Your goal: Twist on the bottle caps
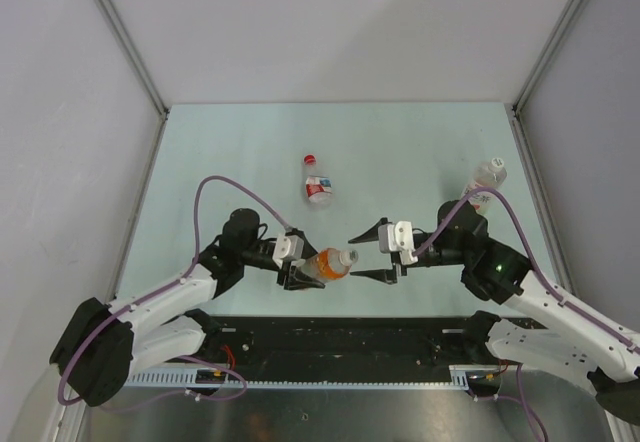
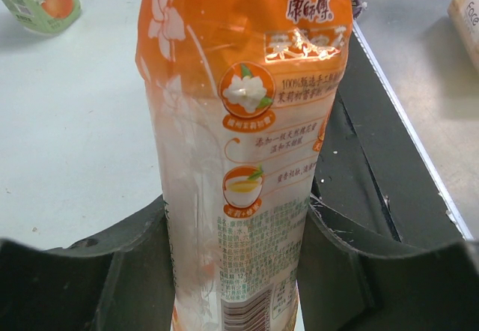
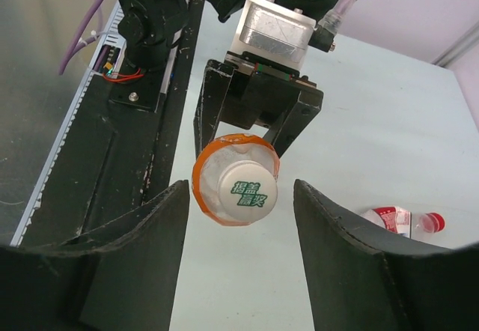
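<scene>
My left gripper (image 1: 302, 267) is clamped on the body of the orange bottle (image 1: 325, 264), just below centre in the overhead view, holding it off the table (image 1: 200, 152) on its side with the neck pointing right; the white cap (image 3: 241, 194) sits on that neck and faces my right wrist camera squarely; the right gripper (image 1: 354, 257) has its fingers wide apart, one on each side of the cap and not touching it; I judge the step to be closing on this cap and turning it tight; to do it well I would line the wrist axis up with the bottle's axis, advance until the pads cover the cap's rim only, close gently so the thin plastic does not buckle, then roll the wrist while the left grip holds firm; whether the cap is already threaded I cannot tell; by count there are three bottles and three caps: the orange one, a red-label bottle (image 1: 318, 187) lying above centre with a red cap (image 1: 310, 159), and a third bottle (image 1: 482, 187) at upper right with a second white cap (image 1: 496, 169).
</scene>
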{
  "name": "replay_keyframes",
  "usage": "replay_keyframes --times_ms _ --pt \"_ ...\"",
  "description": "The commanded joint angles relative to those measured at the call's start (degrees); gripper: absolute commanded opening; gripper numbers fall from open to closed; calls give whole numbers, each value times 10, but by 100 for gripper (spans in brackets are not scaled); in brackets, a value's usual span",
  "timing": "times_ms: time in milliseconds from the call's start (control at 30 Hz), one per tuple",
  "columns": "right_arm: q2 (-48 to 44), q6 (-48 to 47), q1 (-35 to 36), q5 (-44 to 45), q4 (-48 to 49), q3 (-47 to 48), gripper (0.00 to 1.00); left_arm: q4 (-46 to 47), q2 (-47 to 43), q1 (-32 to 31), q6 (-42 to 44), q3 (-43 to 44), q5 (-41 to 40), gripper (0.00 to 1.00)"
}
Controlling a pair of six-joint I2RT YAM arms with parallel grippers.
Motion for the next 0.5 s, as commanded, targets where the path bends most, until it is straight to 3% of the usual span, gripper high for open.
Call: replay_keyframes --times_ms 0,200,467 --pt "6 11 5 -7 22 4 61 0 2 3 14 25 20 0" --pt "8 18 8 -13 22 4 51 -3 5 3 14 28 16 0" --pt "21 56 10 5 21 4 27 -6 -19 3 9 36 -4 0"
